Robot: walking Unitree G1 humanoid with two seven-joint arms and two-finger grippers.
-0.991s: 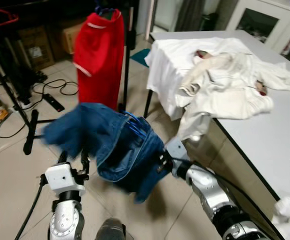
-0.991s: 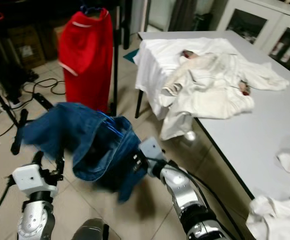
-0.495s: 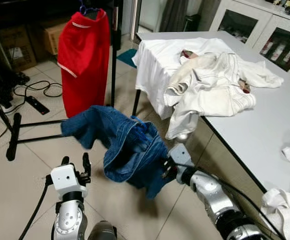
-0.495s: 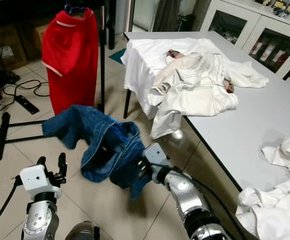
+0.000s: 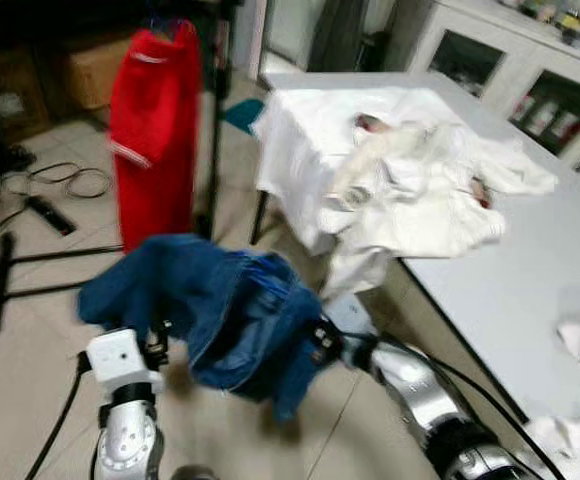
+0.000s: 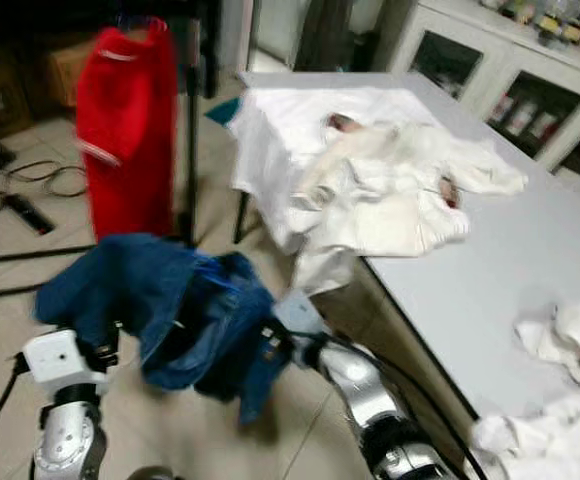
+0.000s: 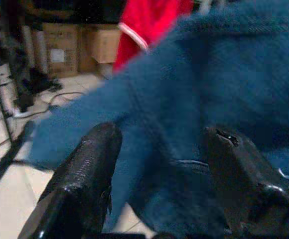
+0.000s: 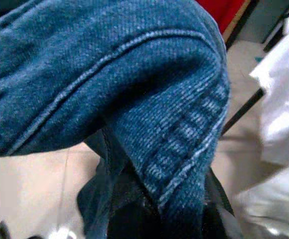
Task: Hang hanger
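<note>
A blue denim garment (image 5: pixel 220 320) hangs from my right gripper (image 5: pixel 315 340), which is shut on its bunched edge. Thin blue hanger (image 5: pixel 270 272) lines show inside the fabric. In the right wrist view the denim (image 8: pixel 109 64) drapes over the dark fingers (image 8: pixel 129 219) and hides their tips. My left gripper (image 7: pixel 162 144) is open, just under the cloth's left side, with the denim (image 7: pixel 224 74) right in front of its fingers. A red shirt (image 5: pixel 155 140) hangs on a dark rack pole (image 5: pixel 213 120) behind.
A grey table (image 5: pixel 530 270) runs along the right, with a pile of white clothes (image 5: pixel 410 170) hanging over its left edge. Cables and stand legs (image 5: pixel 10 250) lie on the tiled floor at left. Cardboard boxes (image 7: pixel 104 42) stand by the wall.
The view has shifted and blurred. The denim has swung left and now covers the space above my left gripper, which sits closer under the cloth.
</note>
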